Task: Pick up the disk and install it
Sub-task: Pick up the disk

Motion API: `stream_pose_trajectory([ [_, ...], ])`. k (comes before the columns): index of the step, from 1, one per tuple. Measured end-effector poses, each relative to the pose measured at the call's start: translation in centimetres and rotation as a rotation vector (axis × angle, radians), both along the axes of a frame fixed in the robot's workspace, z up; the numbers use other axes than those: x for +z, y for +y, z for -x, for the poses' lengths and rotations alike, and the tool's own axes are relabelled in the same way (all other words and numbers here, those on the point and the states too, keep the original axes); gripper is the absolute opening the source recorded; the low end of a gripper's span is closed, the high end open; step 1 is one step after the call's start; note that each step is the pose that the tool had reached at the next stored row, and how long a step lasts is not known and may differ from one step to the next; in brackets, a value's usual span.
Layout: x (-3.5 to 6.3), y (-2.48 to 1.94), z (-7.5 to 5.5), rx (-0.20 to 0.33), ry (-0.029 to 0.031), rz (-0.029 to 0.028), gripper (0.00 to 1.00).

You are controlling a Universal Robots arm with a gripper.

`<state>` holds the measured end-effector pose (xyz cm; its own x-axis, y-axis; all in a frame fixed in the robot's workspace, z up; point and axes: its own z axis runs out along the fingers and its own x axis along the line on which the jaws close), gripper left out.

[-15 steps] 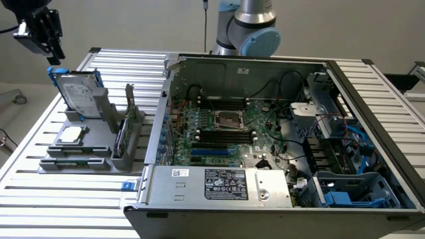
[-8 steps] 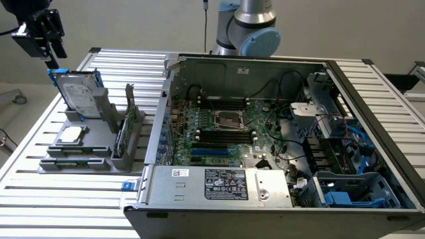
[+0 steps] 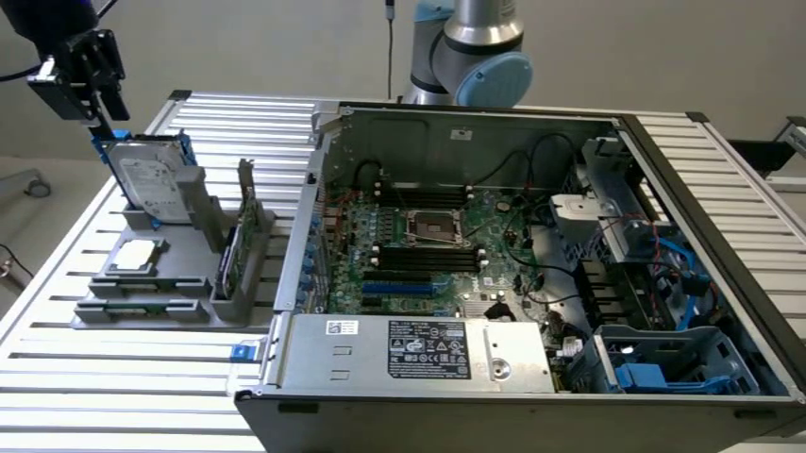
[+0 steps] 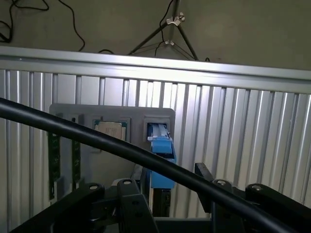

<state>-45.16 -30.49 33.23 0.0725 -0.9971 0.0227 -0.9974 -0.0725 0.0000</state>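
Pale plain wall [image 3: 252,47]; slatted aluminium table [image 3: 126,377]; beige floor [image 3: 32,222].

No text legible anywhere.
- Disk [image 3: 149,181]: white label [image 3: 158,195], print too fine to make out.
- Power supply box [image 3: 504,363] at the front of the computer case [image 3: 504,425]: black label [image 3: 429,350] with rows of white marks and symbols, unreadable.
- White sticker [image 3: 342,327] just beside it, barcode-like mark, unreadable.
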Motion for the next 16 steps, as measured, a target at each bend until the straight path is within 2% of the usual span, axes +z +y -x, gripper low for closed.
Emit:
stream_pose_trajectory([
  [4, -0.52, -0.34, 0.0, 0.001, 0.0001, 0.0048, 0.54],
  [16, -2.61, -0.75, -0.2, 0.004, 0.0001, 0.0083, 0.54],
])
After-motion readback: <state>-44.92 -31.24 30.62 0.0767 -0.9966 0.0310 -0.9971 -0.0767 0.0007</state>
